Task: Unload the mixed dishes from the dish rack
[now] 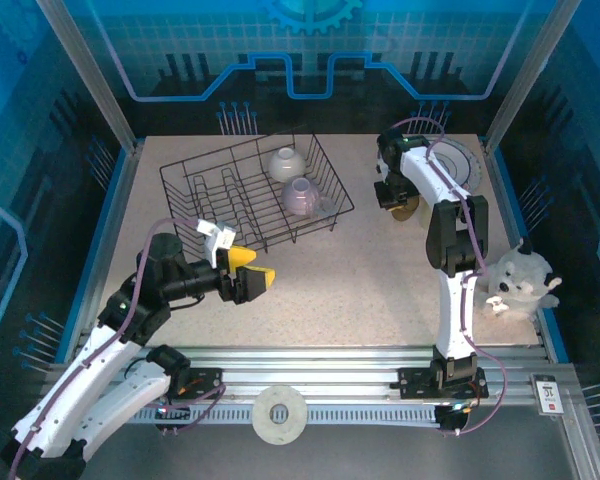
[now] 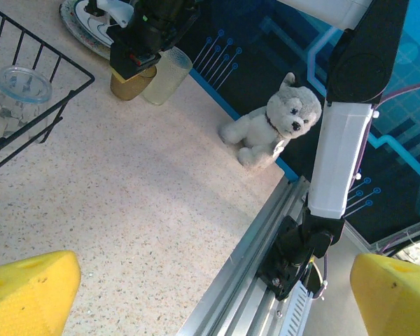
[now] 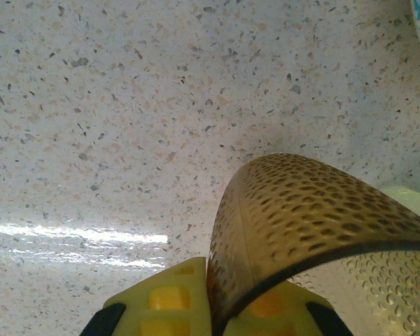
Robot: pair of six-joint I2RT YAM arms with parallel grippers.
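Top external view first: the right gripper (image 1: 398, 203) is reached out over the far right of the table (image 1: 360, 290), its jaws closed together on the wall of the small brown cup (image 1: 410, 211). The right wrist view shows that dimpled wall pinched between the yellow fingers (image 3: 164, 301). I cannot tell whether the cup's base is down on the table yet. Just beyond that gripper the plates (image 1: 460, 165) lie stacked flat. In the left wrist view a translucent yellowish cup (image 2: 166, 75) stands right beside the brown one, touching or very nearly so. By my reckoning those pieces are out, and the brown cup only needs letting go. The left gripper (image 1: 254, 268) hovers high with its jaws wide apart and nothing between them. The dish rack (image 1: 205, 195) sits just ahead of it. Three things are left inside: a small cream bowl (image 1: 285, 162) at the end of the rack farthest from the left gripper, a lilac bowl nearer to it, and a pale see-through cup (image 1: 302, 197) turned upside down, nearer to it and toward the right gripper's side. The plate prongs closest to the left gripper stand bare. I would call the job well past halfway, with the two bowls and that upturned cup to come out. A toy dog (image 2: 276, 119) sits at the table's edge, off to the right arm's outer side, clear of the work.
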